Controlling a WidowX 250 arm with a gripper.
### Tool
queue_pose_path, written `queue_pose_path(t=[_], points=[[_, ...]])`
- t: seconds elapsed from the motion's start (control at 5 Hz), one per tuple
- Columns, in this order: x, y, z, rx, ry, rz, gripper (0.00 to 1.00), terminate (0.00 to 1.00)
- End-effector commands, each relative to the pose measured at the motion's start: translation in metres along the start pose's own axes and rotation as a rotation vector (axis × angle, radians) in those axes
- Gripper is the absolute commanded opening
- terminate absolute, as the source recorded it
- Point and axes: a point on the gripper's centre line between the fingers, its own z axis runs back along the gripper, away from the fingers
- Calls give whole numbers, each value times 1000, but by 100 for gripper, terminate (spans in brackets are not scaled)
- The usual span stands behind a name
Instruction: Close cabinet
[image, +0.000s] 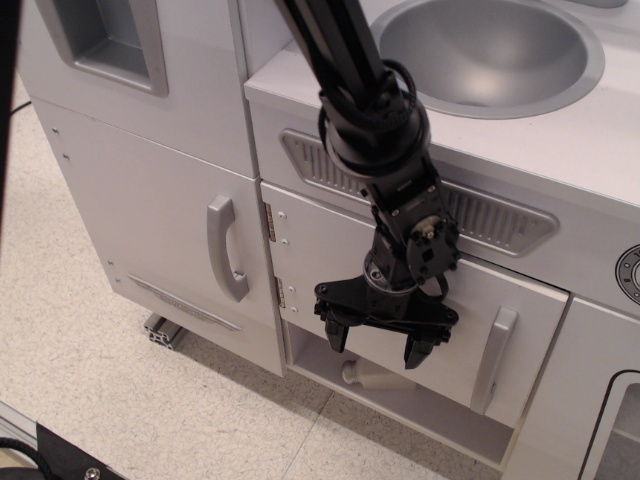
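The cabinet's wide white door (320, 255) lies swung in against the front of the toy kitchen, and it looks shut or very nearly so. Its hinges (281, 292) are on the left and its small vertical bar handle (493, 358) is on the right. My black gripper (375, 346) is open, its two fingers spread and pointing down in front of the door's lower middle, close to or touching it. The inside of the cabinet is hidden, except for a strip under the door where a white object (378, 377) lies.
A taller white door with a curved handle (225, 262) stands to the left. A grey sink (485, 50) sits in the countertop above, with a vent grille (500, 217) under it. A windowed panel (612, 440) and a knob (630, 272) are at the right. The floor (90, 380) is speckled.
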Motion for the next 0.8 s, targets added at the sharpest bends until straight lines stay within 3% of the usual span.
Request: queue_pose_path(t=[0.0, 0.2, 0.4, 0.6], points=[[19, 1, 15, -57, -159, 9, 100, 0], [6, 20, 32, -80, -128, -22, 100, 0], [-9, 37, 40, -61, -78, -67, 100, 0], [-9, 37, 40, -61, -78, -67, 100, 0]])
